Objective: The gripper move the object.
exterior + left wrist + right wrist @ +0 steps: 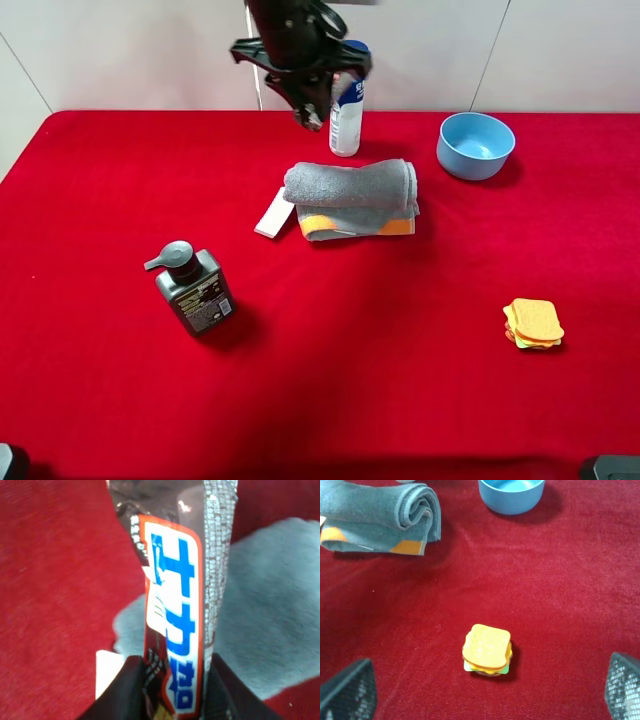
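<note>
My left gripper point(176, 682) is shut on the candy bar point(175, 605), a dark brown wrapper with white-blue lettering that stands up between the black fingers point(125, 690). In the exterior high view this gripper point(308, 115) hangs above the far middle of the table, just behind the rolled grey towel point(350, 195); the bar itself is hard to make out there. The towel point(270, 620) and red cloth lie below the bar. My right gripper point(487, 685) is open and empty, its fingers point(350, 687) wide apart over the sandwich-like toy point(487, 650).
A white flat piece point(273, 213) lies against the towel's left end. A white-blue bottle point(346, 115) stands right beside the left gripper. A blue bowl point(475, 145) sits far right, a dark pump bottle point(195, 290) near left, and the sandwich toy point(533, 324) near right.
</note>
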`<state>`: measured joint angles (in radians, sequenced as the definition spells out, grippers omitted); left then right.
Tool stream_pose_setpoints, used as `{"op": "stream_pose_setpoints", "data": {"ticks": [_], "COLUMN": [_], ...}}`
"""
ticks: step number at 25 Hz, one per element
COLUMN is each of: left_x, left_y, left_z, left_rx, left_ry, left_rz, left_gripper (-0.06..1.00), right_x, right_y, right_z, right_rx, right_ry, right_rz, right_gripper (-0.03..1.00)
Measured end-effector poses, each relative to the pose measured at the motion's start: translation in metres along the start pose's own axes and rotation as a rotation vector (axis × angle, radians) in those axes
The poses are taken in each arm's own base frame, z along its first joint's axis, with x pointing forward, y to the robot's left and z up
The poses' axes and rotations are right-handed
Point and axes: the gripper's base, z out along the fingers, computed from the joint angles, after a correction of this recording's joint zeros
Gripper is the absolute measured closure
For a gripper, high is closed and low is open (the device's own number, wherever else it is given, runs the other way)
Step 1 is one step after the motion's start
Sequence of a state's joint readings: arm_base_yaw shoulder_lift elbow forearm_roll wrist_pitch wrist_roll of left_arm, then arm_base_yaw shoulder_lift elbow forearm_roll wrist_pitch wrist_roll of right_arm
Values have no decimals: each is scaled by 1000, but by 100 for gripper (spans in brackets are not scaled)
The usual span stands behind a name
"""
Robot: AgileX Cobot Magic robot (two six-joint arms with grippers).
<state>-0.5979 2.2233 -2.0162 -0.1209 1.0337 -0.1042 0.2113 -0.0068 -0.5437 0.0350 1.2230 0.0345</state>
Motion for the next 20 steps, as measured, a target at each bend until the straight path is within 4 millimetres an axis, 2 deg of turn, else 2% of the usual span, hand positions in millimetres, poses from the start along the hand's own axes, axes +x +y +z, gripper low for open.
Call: {"op": "stream_pose_setpoints", "data": {"ticks": [10,20], "left_x": [11,31], "left_y": [-60,-120], "left_z": [5,8], "left_rx": [41,-11], "left_ry": [-21,-41], "left_rz": [242,528], "left_gripper": [68,69], "right_x": [0,0], "right_y": [0,0], "right_z": [0,0], "right_rx": [0,0], "right_ry": [0,0], "right_rz": [0,0], "right_gripper": [27,27]}}
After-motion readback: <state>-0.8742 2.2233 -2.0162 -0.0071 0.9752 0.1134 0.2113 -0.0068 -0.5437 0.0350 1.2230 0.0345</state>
